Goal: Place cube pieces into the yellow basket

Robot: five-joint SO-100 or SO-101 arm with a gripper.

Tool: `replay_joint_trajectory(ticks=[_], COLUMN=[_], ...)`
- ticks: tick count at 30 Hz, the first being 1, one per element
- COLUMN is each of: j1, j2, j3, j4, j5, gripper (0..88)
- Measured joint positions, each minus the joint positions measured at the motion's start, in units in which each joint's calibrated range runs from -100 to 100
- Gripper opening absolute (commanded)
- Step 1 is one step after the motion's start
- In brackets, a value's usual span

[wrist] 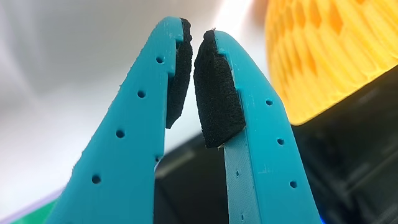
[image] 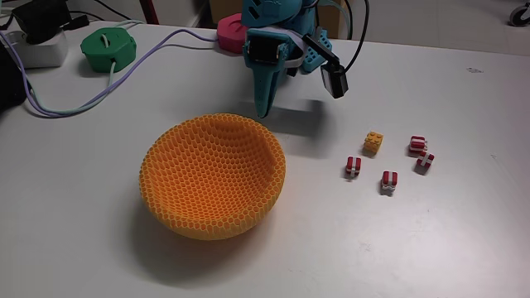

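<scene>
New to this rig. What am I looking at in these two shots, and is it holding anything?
A small teal robot arm stands on a white table. The fixed view looks at the table from the front; the wrist view rides on the arm, looking along its tool. The two teal fingers, lined with black foam pads, are nearly closed with nothing between them. On the table: the empty yellow basket, a yellow-orange cube and four red cubes to its right. Behind sit a green round device, a pink one and cables.
</scene>
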Motion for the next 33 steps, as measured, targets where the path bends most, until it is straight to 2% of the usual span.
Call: replay_joint_trajectory(ticks=[2,5,11,14,16,19,24,29,31,33], j1=[-0.5,-9.8,-9.7,-9.6,-10.1,-17.2,-36.6,-50.7,-55.4,-55.9], j2=[0.0,0.0,0.0,0.0,0.8,7.1,31.5,44.4,45.1,45.4], j3=[0.0,0.0,0.0,-0.2,-2.5,-11.3,-26.8,-21.8,-16.2,-12.8], j4=[0.0,0.0,0.0,0.0,-1.0,-5.9,-10.6,-25.5,-33.9,-38.9], j5=[-0.3,-0.5,-0.9,-2.2,-4.3,-9.9,-23.7,-35.7,-39.1,-41.0], gripper=[0.0,0.4,0.0,5.8,1.8,0.0,0.6,20.9,23.2,24.2])
